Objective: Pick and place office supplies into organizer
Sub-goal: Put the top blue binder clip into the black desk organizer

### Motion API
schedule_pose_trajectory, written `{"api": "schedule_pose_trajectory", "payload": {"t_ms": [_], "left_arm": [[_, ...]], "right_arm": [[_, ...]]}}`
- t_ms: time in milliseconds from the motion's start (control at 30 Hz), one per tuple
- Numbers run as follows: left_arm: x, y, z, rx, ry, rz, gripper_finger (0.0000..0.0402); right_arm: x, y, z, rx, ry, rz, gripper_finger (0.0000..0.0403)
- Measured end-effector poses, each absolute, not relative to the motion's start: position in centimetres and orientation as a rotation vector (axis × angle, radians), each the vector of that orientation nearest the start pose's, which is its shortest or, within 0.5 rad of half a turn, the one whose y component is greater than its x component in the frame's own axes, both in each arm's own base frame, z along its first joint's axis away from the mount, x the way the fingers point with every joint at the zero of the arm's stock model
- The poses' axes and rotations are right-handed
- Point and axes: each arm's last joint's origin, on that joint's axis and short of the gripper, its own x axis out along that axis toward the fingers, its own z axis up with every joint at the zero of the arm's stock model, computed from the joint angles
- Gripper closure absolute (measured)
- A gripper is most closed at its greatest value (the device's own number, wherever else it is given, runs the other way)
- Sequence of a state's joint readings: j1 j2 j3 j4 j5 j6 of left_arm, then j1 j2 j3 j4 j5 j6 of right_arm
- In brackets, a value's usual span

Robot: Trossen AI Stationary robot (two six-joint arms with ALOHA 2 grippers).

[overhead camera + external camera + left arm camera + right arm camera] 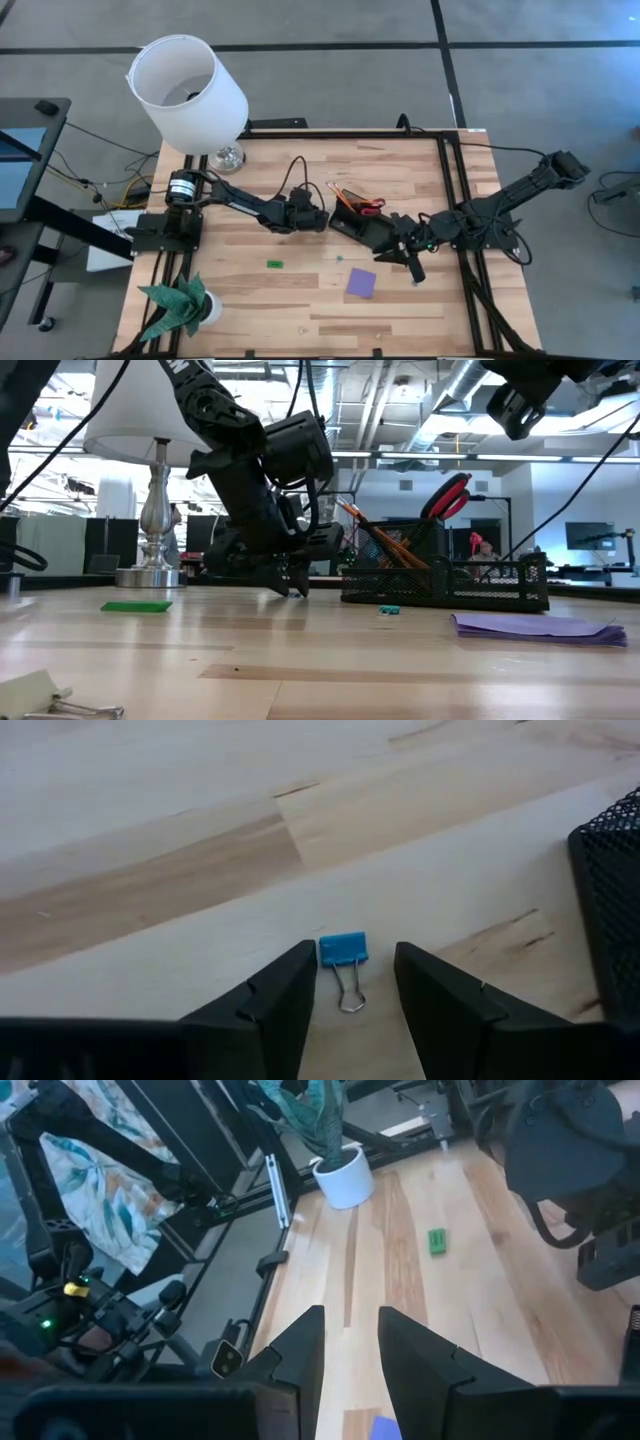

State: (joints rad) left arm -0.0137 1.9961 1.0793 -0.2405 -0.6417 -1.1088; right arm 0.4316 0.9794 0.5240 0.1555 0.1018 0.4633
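Wooden surface at frame centre: left hand, open and empty, straddles a blue binder clip beside the organizer, next needing closure; right hand waits part-open and empty.

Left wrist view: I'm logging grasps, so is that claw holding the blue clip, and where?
Nothing is held: the left claw stands open around the blue binder clip, apart from it.

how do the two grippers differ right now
The left gripper sits low at the table, open fingers either side of a blue binder clip beside the organizer. The right gripper hangs raised above the purple note pad, open around nothing. Both are dark and two-fingered.
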Motion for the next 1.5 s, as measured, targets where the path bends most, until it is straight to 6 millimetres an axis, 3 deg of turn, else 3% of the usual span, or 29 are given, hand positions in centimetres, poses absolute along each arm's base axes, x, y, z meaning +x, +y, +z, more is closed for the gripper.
{"api": "schedule_pose_trajectory", "payload": {"t_ms": [733,1167,1500], "left_arm": [[36.2,2.2,10.2,-0.562,0.662,1.087,0.0247],[36.3,2.1,10.2,-0.477,0.734,1.013,0.0375],[37.6,-0.3,11.3,-0.345,0.823,0.801,0.0374]], "right_arm": [[19.3,8.6,24.0,0.377,0.359,0.253,0.0310],[19.3,8.6,24.0,0.377,0.360,0.254,0.0310],[19.3,8.6,24.0,0.377,0.360,0.253,0.0310]]}}
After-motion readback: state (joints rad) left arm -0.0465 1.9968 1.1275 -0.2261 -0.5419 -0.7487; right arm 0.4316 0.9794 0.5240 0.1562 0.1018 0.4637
